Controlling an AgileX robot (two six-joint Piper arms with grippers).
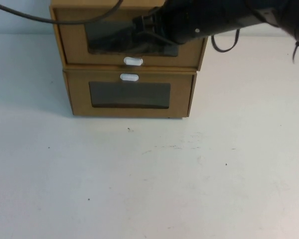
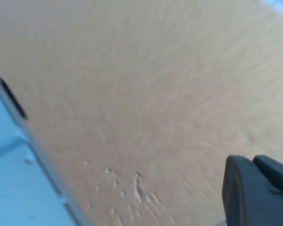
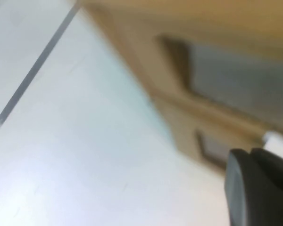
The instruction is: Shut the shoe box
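Two brown boxes stand stacked at the table's far middle. The upper one is the shoe box (image 1: pixel 74 42), with its white pull tab (image 1: pixel 133 61) below its window; its drawer front sticks out a little over the lower box. My right gripper (image 1: pixel 142 22) reaches in from the upper right and sits in front of the shoe box window, fingers together. In the right wrist view the gripper (image 3: pixel 250 155) is near the box fronts (image 3: pixel 179 117). My left gripper (image 2: pixel 252 162) is shut, close against plain brown cardboard (image 2: pixel 146 94); it is hidden in the high view.
The twin lower box (image 1: pixel 79 99) has its white tab (image 1: pixel 129 77) above its window. The white table (image 1: pixel 149 179) spreads in front of the boxes. A black cable (image 1: pixel 35 19) crosses the top left and another hangs at the right (image 1: pixel 224 45).
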